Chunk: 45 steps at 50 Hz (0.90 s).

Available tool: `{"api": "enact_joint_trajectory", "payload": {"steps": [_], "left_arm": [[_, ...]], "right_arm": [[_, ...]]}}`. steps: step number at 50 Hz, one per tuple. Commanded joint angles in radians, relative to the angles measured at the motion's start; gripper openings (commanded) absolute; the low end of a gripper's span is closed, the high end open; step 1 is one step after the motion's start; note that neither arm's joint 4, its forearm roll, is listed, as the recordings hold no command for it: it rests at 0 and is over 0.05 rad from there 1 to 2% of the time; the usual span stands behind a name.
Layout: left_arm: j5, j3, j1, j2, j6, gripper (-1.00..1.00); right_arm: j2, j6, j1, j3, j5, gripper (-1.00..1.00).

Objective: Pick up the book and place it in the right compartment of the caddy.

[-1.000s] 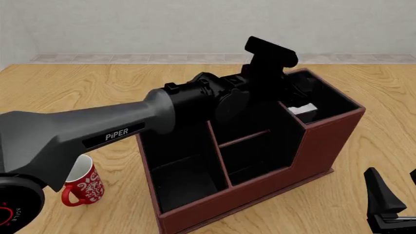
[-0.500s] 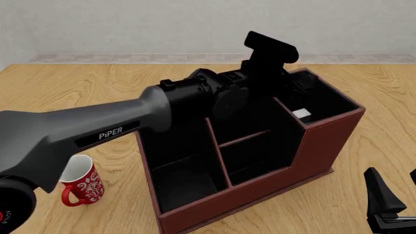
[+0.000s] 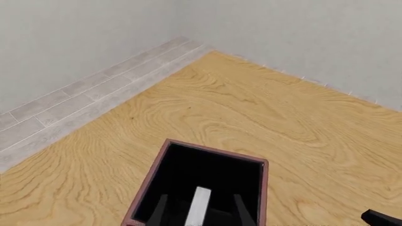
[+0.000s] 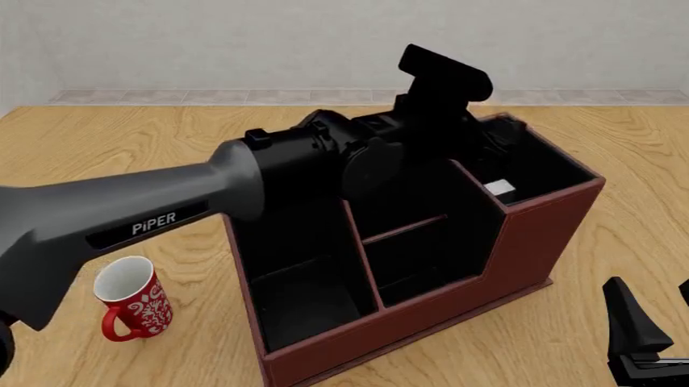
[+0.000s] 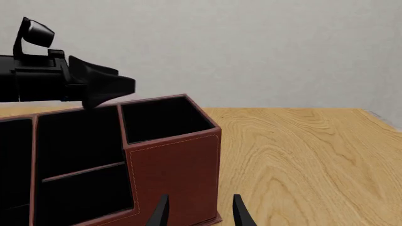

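Hovering left gripper [image 5: 116, 87] above right compartment [image 4: 533, 165], jaw gap unclear | book [image 3: 198, 207] resting inside caddy [image 4: 431, 322] | right gripper [image 5: 197, 212] parted, empty

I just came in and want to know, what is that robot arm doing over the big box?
The left arm reaches over the caddy, its end effector above the right compartment. The book sits down inside that compartment, its white page edges showing between the open fingers. The right end effector waits open beside the caddy. A red mug stands off to the left.
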Motion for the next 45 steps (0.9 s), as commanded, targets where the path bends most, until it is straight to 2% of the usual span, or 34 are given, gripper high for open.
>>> {"api": "enact_joint_trajectory", "payload": {"steps": [1, 45], "left_arm": [[-0.011, 0.038, -0.006, -0.037, 0.009, 1.0], [-0.096, 0.306, -0.021, -0.301, 0.058, 1.0]], "right_arm": [[0.0, 0.0, 0.0, 0.0, 0.0, 1.0], [0.0, 0.0, 0.0, 0.0, 0.0, 1.0]]}}
